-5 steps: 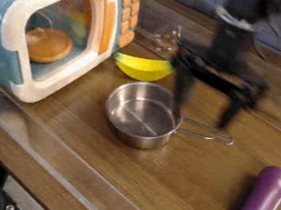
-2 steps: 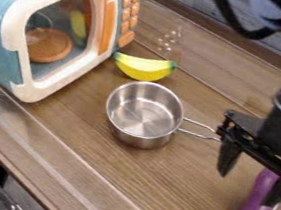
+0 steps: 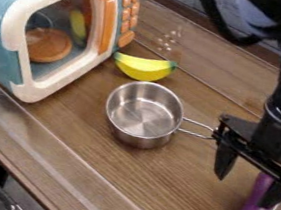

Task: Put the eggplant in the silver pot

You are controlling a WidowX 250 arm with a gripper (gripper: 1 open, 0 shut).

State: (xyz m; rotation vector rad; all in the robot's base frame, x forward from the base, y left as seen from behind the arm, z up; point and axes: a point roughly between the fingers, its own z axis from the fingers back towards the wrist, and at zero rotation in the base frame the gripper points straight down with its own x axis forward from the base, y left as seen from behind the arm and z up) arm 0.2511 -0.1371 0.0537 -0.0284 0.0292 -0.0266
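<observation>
The purple eggplant (image 3: 260,203) lies at the right edge of the wooden table, its teal stem cap toward the front. My gripper (image 3: 253,175) hangs open just above its upper end, black fingers (image 3: 225,158) spread to either side, and hides part of the eggplant. The silver pot (image 3: 143,112) stands empty in the middle of the table, its wire handle (image 3: 196,133) pointing right toward the gripper.
A toy microwave (image 3: 57,24) with an orange item inside fills the back left. A yellow banana-like toy (image 3: 143,67) lies between it and the pot. The table's front edge (image 3: 39,161) runs diagonally at lower left.
The arm has swung from above the pot's back right over to the eggplant at the right edge and come down over it. The jaws stayed open.
</observation>
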